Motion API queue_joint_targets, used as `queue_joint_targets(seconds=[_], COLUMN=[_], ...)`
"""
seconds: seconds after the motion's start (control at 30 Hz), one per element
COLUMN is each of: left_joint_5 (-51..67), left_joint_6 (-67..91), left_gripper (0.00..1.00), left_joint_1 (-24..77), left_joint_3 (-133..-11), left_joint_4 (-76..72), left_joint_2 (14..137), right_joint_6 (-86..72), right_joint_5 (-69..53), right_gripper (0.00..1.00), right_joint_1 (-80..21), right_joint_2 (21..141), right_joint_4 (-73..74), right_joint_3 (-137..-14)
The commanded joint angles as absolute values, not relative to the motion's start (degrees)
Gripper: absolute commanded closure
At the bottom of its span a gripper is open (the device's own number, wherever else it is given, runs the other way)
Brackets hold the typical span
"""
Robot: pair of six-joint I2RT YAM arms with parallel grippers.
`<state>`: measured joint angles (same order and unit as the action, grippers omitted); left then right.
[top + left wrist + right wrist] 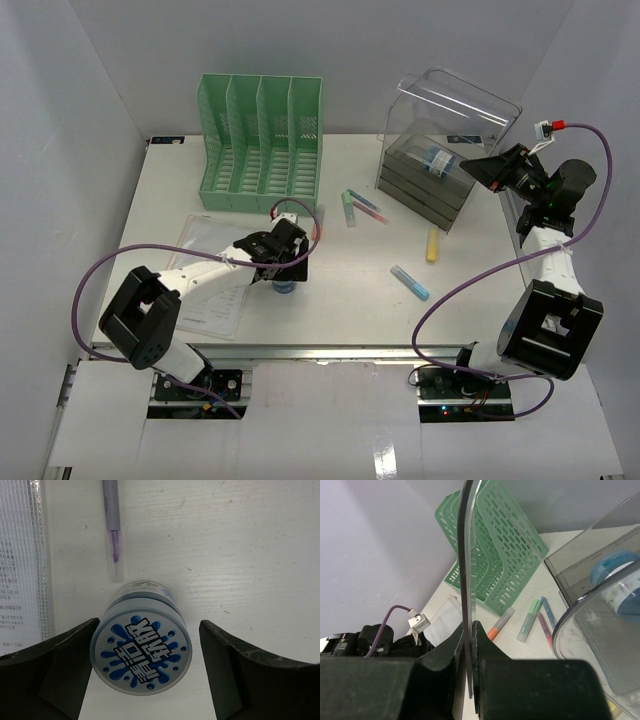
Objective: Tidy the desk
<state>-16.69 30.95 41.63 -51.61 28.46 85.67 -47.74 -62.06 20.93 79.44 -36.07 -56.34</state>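
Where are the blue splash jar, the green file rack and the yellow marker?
blue splash jar (141, 655), left wrist view, centre of its printed lid.
green file rack (260, 135), top external view, on its middle divider.
yellow marker (432, 244), top external view, middle of its barrel.

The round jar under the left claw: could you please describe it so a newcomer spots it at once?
From the green file rack at the desk's far side, come toward the near edge to the open left claw. The jar stands upright between its fingers, beside a document sleeve. Unlike the slim markers, it is squat and round, with a blue splatter-print lid.
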Motion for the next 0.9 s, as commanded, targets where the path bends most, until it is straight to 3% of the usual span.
queue_joint_targets(seconds=[0.0, 0.2, 0.27, 0.37, 0.5, 0.67, 0.73, 0.87], left_joint_5=[-16.71, -14.49, -13.42, -11.18, -5.20, 7.00, 7.61, 5.31], left_joint_6=[30.75, 31.72, 31.95, 32.59, 35.85, 45.11, 47.72, 48.05], left_gripper=[0.14, 0.35, 0.45, 0.69, 0.87, 0.95, 0.96, 0.96], left_joint_1=[41.40, 41.40, 41.40, 41.40, 41.40, 41.48, 41.67, 42.68], left_joint_3=[-53.68, -52.96, -52.72, -52.51, -49.82, -39.71, -37.22, -41.56], left_joint_4=[26.05, 25.54, 25.27, 24.22, 15.28, -13.64, -27.75, -42.08], left_joint_2=[85.36, 85.43, 85.29, 84.59, 81.13, 76.85, 78.64, 87.31], right_joint_6=[-47.46, -47.54, -47.62, -47.55, -47.55, -47.56, -47.55, -47.63], right_joint_5=[-63.79, -63.77, -63.81, -63.81, -63.81, -63.72, -63.63, -63.63], right_gripper=[0.91, 0.91, 0.91, 0.91, 0.91, 0.91, 0.91, 0.91], right_joint_1=[21.01, 21.01, 21.01, 21.01, 21.01, 20.99, 20.92, 20.75], right_joint_2=[77.57, 77.52, 77.52, 77.52, 77.43, 77.17, 77.17, 77.00], right_joint_4=[-37.79, -37.83, -37.88, -37.88, -37.96, -38.17, -38.32, -38.32], right_joint_3=[-56.25, -56.29, -56.34, -56.27, -56.17, -55.61, -55.37, -55.03])
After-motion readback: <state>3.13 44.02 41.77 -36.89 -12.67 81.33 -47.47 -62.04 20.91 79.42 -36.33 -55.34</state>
